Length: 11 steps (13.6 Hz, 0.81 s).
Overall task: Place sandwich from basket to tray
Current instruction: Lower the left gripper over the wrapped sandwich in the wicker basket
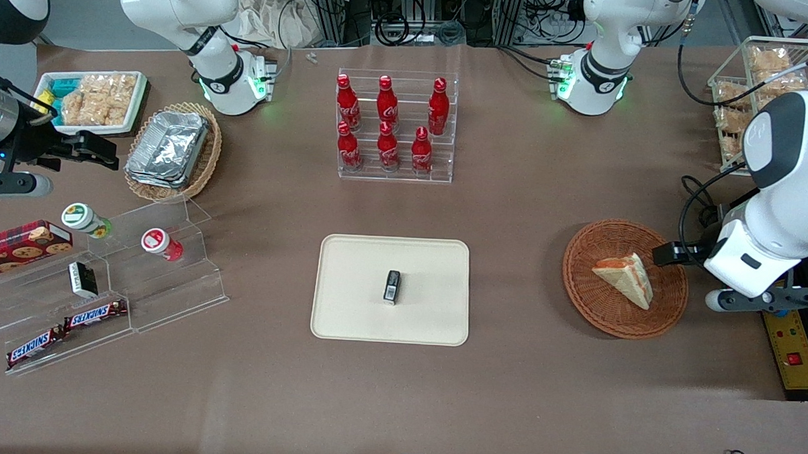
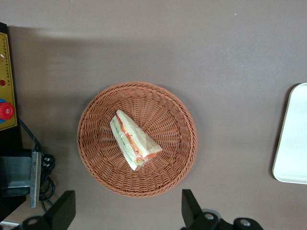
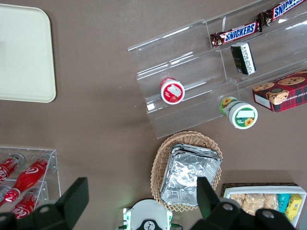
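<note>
The sandwich, a pale bread wedge with red-orange and green filling, lies in the round reddish-brown basket at the working arm's end of the table. My left gripper hangs above the basket's rim on the side away from the tray, open and empty, not touching anything. In the left wrist view the sandwich lies in the middle of the basket, and the gripper has its black fingers spread wider than the sandwich. The cream-beige tray lies mid-table and also shows in the left wrist view.
A small dark packet lies on the tray. A clear rack of red bottles stands farther from the camera. A yellow control box and cables lie beside the basket. Snack shelves and a foil-container basket lie toward the parked arm's end.
</note>
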Available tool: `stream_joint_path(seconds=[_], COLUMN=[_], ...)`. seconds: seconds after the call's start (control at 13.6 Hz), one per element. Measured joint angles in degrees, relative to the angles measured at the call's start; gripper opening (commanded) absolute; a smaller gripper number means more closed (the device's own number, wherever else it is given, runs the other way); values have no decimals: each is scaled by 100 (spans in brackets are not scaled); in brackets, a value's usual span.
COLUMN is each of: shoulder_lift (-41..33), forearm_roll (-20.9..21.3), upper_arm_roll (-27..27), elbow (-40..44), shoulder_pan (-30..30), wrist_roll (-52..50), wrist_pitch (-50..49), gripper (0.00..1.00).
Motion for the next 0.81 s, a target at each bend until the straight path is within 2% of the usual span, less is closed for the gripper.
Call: stream_joint_path(seconds=[0.37,0.59,0.81], shoulder_lift=[2,15,-24], forearm_roll=[-6,-15,-14], upper_arm_roll=[4,11,32], elbow=[-7,-307,-1237], shoulder_pan=[13,146,277], wrist_roll=[-299,-1669,-2572], wrist_pitch=[-33,76,1042], gripper=[99,99,99])
